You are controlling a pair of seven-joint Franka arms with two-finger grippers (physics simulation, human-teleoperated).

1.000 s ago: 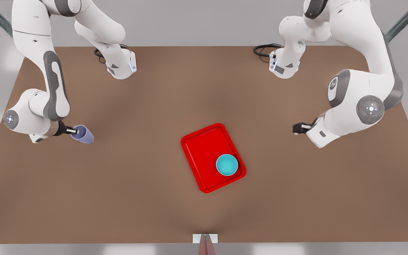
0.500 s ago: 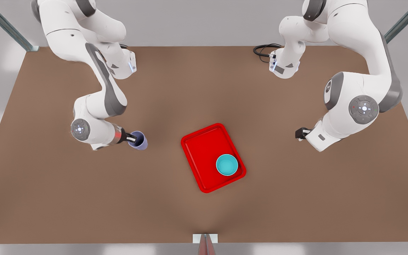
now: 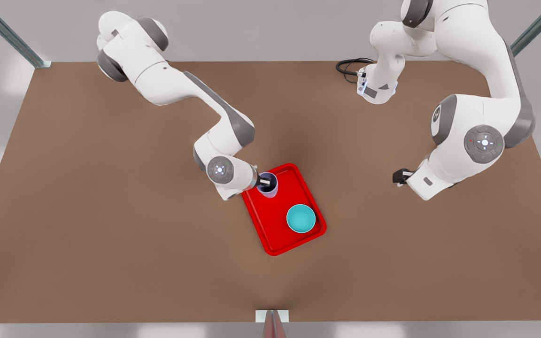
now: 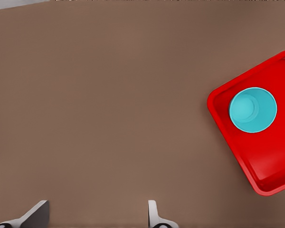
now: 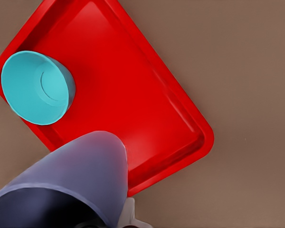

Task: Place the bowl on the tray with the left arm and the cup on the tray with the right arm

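The red tray [image 3: 270, 220] lies mid-table with the teal bowl [image 3: 301, 218] standing in its near right corner. My right gripper [image 3: 265, 179], on the arm at the front view's left, is shut on the lavender cup [image 3: 268, 186] by its rim. It holds the cup upright over the tray's far left corner; whether the cup touches the tray I cannot tell. The right wrist view has the cup [image 5: 71, 185] close up over the tray [image 5: 133, 109], apart from the bowl [image 5: 35, 88]. My left gripper [image 3: 397, 177] waits open at the front view's right, its fingers [image 4: 35, 216] spread over bare table beside the tray [image 4: 270, 161] and bowl [image 4: 252, 109].
The brown table [image 3: 111, 234] has wide free room around the tray. A black cable [image 3: 349, 65] coils by the arm base at the back right. A small white block [image 3: 272, 316] sits at the front edge.
My right gripper has carried the cup from the front view's far left across the table to above the tray's far left corner. The left arm has barely moved. The bowl stayed put.
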